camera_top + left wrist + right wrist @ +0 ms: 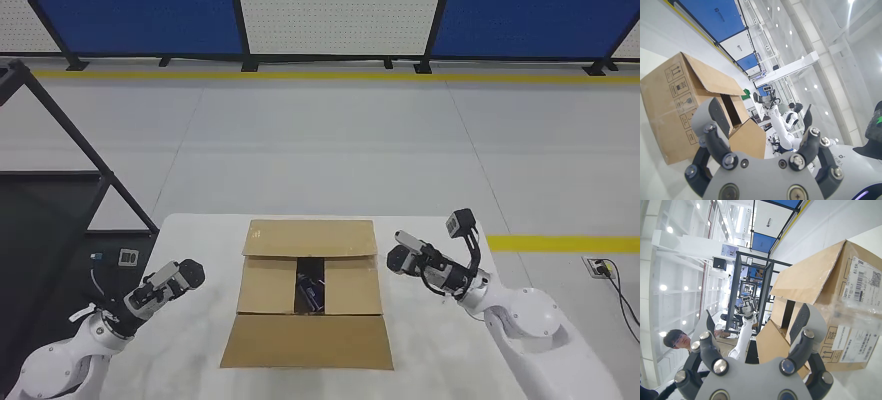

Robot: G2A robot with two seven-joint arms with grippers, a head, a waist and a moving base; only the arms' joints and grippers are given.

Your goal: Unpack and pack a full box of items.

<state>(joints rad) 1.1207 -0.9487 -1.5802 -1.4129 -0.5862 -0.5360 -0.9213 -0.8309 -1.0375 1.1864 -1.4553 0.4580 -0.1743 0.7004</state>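
Observation:
A brown cardboard box [310,290] stands in the middle of the white table [200,235], its far and near flaps folded outward. Through a narrow slot between the two inner flaps I see dark items [312,290] inside. My left gripper [188,272] hovers open to the left of the box, with nothing between its fingers [715,113]. My right gripper [397,255] hovers open just off the box's right side, level with its top, also holding nothing. The left wrist view shows the box [668,106] side with printed symbols; the right wrist view shows the box [838,306] side with labels.
A black metal frame [60,130] stands beyond the table's left corner. Blue and white partition panels [330,25] line the far side of the floor. Bare table surface lies on both sides of the box.

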